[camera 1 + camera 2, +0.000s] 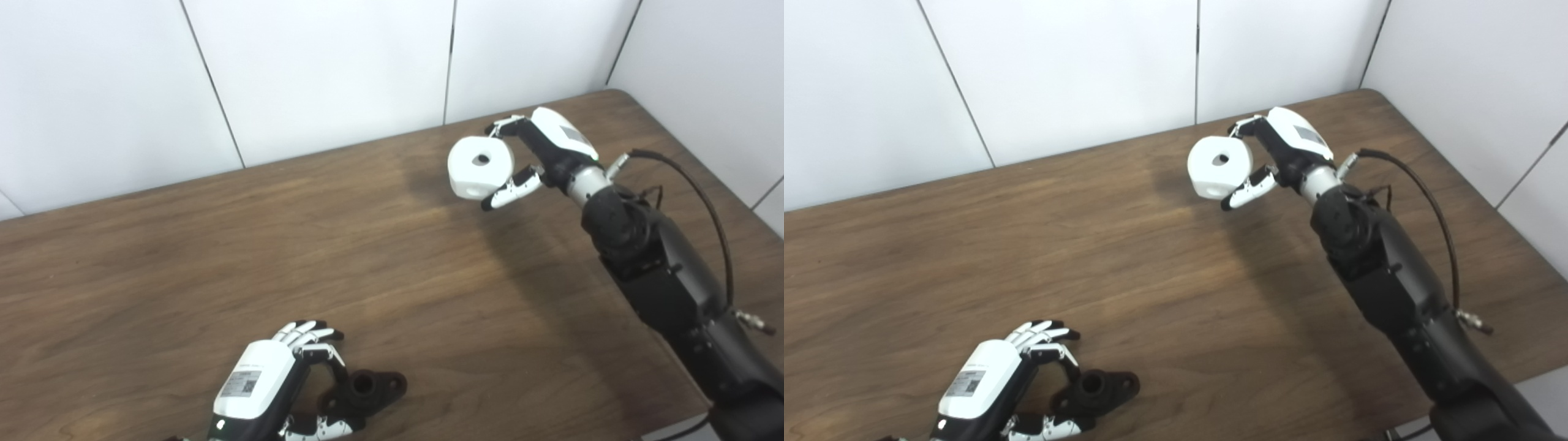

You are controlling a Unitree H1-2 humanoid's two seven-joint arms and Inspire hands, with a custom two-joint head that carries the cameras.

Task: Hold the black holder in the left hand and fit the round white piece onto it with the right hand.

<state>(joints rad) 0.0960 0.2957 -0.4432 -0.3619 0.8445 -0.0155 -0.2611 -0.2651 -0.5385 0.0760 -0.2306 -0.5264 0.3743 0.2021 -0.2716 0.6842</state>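
Nearest you, at the table's near edge toward its left side, your left hand (263, 383) reaches in low over the brown wood-grain table (392, 263). Its black-tipped fingers (306, 334) and thumb curl around one end of the black plastic holder (364, 392), a flanged piece with a round socket in the middle and a small hole in the ear that points toward the table's right edge. The fingers are half closed about the holder's left end, with the thumb under its near side. You cannot tell from either view whether the holder is lifted or lies flat on the wood, nor how firmly the hand is clamped on it.

The middle of the table between the two hands is bare wood.

Farther off, near the far right corner, your right hand (539, 156) is raised above the table surface at the end of its black forearm (661, 275), which carries a looping black cable (710, 208). The hand is clamped on the round white plastic piece (481, 167), a thick disc with a small dark hole in its upward-tilted face. Fingers sit over the top edge and the thumb presses below. The white piece is well apart from the holder.
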